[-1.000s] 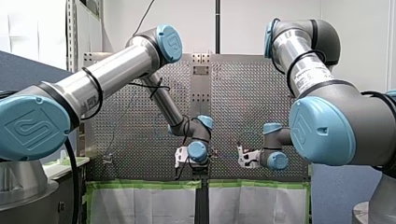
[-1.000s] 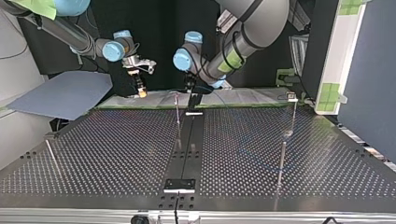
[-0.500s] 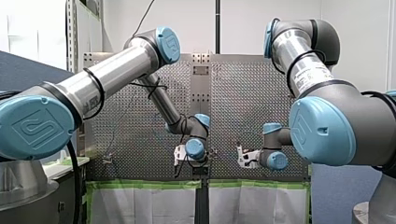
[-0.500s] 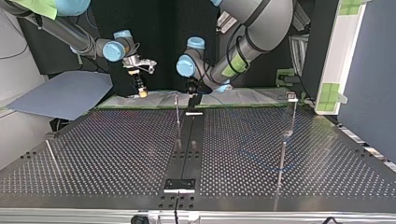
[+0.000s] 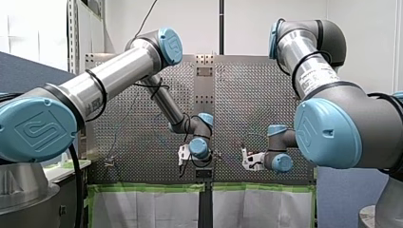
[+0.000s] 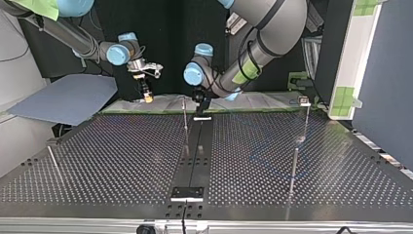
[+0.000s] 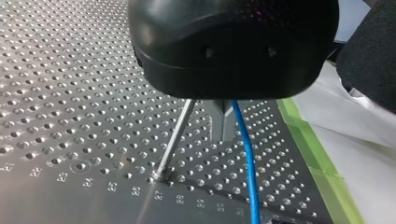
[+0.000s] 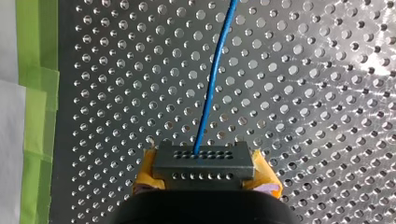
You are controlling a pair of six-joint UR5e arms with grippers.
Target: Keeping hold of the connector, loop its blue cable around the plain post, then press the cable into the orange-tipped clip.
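Our right gripper (image 8: 204, 173) was clamped on the connector (image 8: 203, 161), with its yellow pads (image 8: 145, 169) pressed to both ends. The blue cable (image 8: 212, 84) left the connector's face and ran straight ahead over the perforated table (image 8: 317, 84). Green tape (image 8: 37, 93) lay off to one side. In the top view the right gripper hung near the table's far edge, left of centre and raised off the surface.

Our left gripper (image 6: 200, 99) sat low near the middle of that far edge, just beside the plain post (image 7: 173, 140). In the left wrist view the cable came out from under the black gripper body and dropped to the table. It was close beside the post, not touching it and not looped around it. The body hid the grip, so we could not tell whether the left gripper was open or closed, or whether it held the cable.
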